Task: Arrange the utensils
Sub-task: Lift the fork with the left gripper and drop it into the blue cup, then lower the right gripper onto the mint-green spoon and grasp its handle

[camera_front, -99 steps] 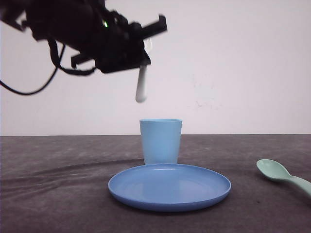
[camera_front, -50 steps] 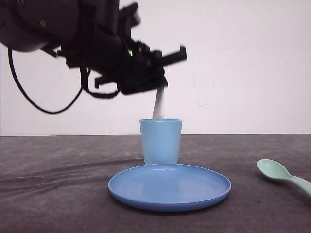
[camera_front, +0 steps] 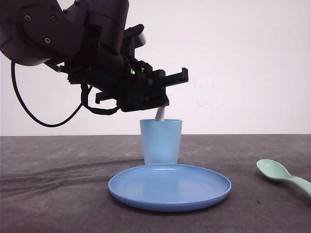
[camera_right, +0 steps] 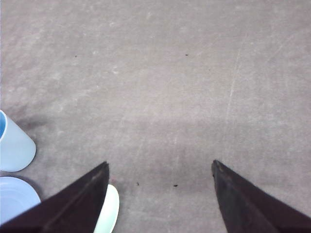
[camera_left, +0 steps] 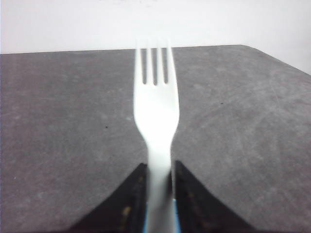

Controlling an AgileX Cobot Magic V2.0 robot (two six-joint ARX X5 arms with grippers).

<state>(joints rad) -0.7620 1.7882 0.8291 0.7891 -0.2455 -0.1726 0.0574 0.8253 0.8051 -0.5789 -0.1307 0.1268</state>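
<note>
My left gripper hovers just over the light blue cup, shut on the white fork, whose handle end dips behind the cup's rim. The left wrist view has the fork clamped at its neck between the two fingers, tines pointing away, my left gripper closed on it. A pale mint-green spoon lies on the table at the far right. In the right wrist view my right gripper is open over bare table, with the spoon's bowl beside one finger.
A round blue plate lies in front of the cup. The right wrist view catches the cup and the plate's edge. Dark grey cloth covers the table, with a white wall behind.
The left arm came rightward and down with the fork. The handle end, which hung high and left of the cup, now dips into the cup's mouth.
</note>
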